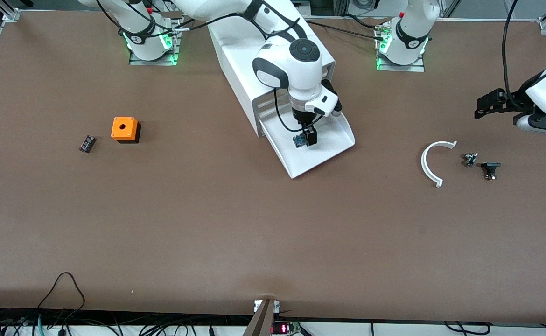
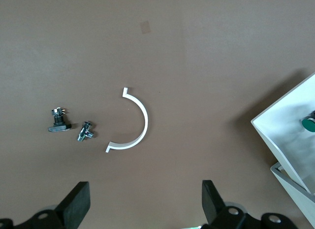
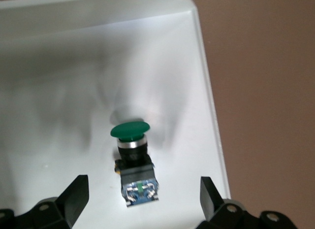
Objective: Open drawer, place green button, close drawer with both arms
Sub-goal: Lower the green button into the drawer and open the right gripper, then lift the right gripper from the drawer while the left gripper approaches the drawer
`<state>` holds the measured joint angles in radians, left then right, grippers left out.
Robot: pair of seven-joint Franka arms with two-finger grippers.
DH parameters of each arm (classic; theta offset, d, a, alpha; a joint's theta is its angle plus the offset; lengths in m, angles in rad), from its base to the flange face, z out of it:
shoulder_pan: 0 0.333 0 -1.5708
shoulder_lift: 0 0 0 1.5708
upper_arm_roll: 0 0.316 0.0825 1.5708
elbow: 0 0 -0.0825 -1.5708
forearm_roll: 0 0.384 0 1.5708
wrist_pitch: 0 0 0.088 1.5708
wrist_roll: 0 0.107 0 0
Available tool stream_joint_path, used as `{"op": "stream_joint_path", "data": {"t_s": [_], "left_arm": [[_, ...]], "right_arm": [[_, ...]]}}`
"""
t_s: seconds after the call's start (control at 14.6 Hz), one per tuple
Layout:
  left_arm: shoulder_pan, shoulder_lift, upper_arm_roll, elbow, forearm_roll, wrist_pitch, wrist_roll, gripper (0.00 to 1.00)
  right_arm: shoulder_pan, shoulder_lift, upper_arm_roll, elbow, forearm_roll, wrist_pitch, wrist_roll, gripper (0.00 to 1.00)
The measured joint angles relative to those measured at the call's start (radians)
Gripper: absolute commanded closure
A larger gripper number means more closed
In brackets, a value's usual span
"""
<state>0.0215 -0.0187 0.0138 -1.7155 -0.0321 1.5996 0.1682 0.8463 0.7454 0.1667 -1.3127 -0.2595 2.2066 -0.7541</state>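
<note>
The button [image 3: 133, 162] lay on its side on the floor of the pulled-out bottom drawer [image 1: 326, 154], directly under the right gripper [image 1: 306, 135]. In the right wrist view its long axis ran between that gripper's two fingertips, green cap pointing away from the claw and blue rear part nearest it, with the black body between. The right gripper hovered over the drawer with its fingers [image 3: 74, 194] spread wide and clear of the button on both sides, gripping nothing. From the front, the arm's wrist covered much of the drawer's inner end and only the blue rear of the button showed beside a black fingertip. Any markings on the blue rear part were too small to read.

The drawer stuck out of the white cabinet [image 1: 242, 60] toward the front camera; the arm hid most of the cabinet's front.

The left gripper [image 2: 145, 204] waited over the table toward the left arm's end, fingers apart and empty. Below it lay a white curved strip [image 1: 434, 161], then a small metal fitting [image 1: 470, 159] and a black-capped part [image 1: 490, 169], all well apart from the drawer.

Toward the right arm's end sat an orange cube [image 1: 124, 129] with a hole on top, and beside it a small dark part [image 1: 87, 143] too small to make out.
</note>
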Motion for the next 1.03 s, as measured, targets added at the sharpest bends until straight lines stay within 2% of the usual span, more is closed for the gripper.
{"op": "stream_joint_path", "data": {"t_s": [0.21,0.62,0.89,1.03], "left_arm": [[-0.002,0.0,-0.003,0.008,0.0,0.0,0.0,0.0],[-0.012,0.048,-0.016,0.065,0.0,0.0,0.004,0.0],[-0.039,0.102,-0.032,0.074,-0.042,0.021,0.0,0.0],[-0.047,0.153,-0.044,0.067,-0.087,0.086,-0.023,0.0]], "right_arm": [[-0.007,-0.039,-0.01,0.05,0.006,-0.053,0.01,0.0],[-0.113,-0.152,-0.018,0.063,0.111,-0.06,0.027,0.0],[-0.196,-0.219,-0.02,0.066,0.114,-0.06,0.14,0.0],[-0.241,-0.246,-0.021,0.066,0.115,-0.06,0.23,0.0]]}}
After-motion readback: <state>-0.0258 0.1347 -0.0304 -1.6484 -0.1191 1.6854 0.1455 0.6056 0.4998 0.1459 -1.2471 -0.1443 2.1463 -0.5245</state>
